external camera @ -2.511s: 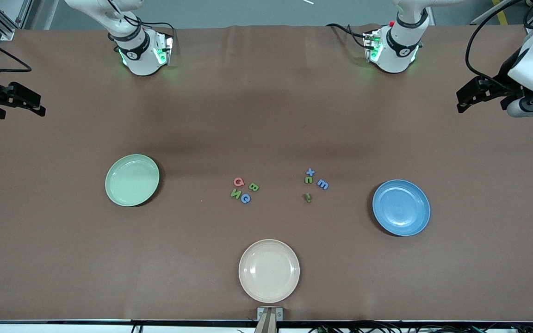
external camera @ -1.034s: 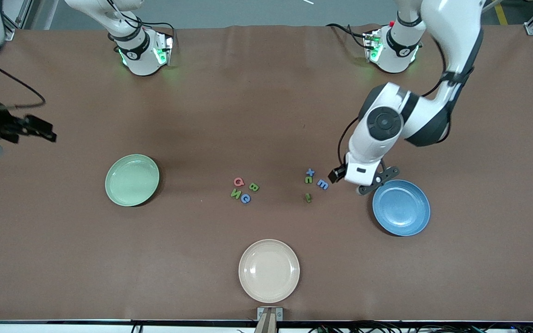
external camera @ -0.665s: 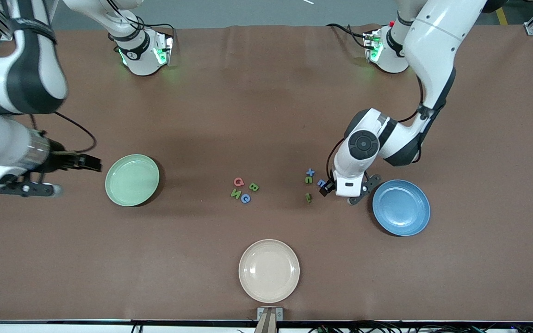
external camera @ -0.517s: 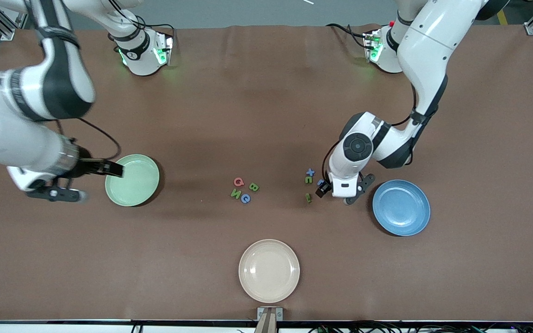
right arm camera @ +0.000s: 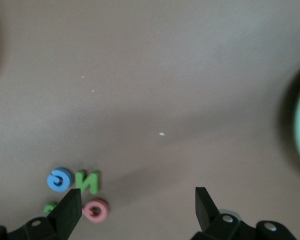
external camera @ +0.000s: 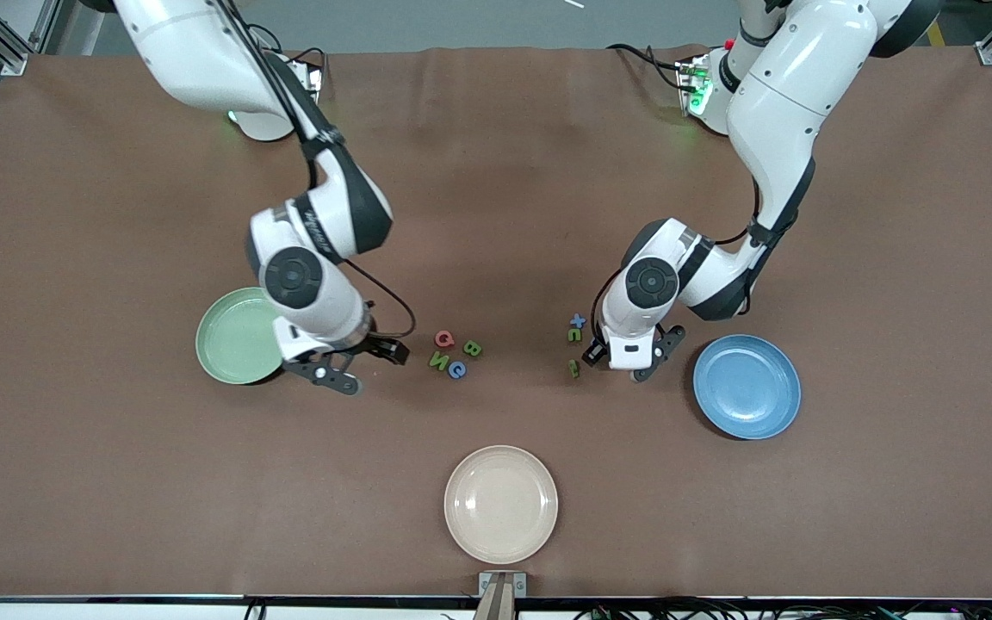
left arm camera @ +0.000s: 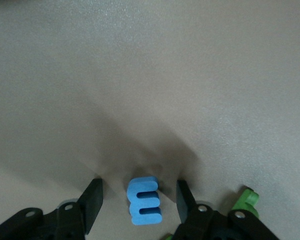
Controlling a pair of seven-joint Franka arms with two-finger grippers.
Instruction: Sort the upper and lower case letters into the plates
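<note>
on the table (external camera: 117, 482) the light green plate (external camera: 233, 340) sits toward my right arm's end, the blue plate (external camera: 747, 387) toward my left. my right gripper (right arm camera: 137, 210) hangs spread beside the capitals (external camera: 453, 353). my left fingers (left arm camera: 94, 197) straddle the blue m (left arm camera: 144, 201), unclenched.

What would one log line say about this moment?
left claw: open, astride small blue foam letter on table | right claw: open, over bare table beside light green round plate | plates: no letters inside

My arms are glossy white shells with black joint bands and round grey joint caps. Thin black cables loop along them. My left gripper (left arm camera: 139, 200) has black fingers (left arm camera: 92, 200). Green lights glow at my bases.
</note>
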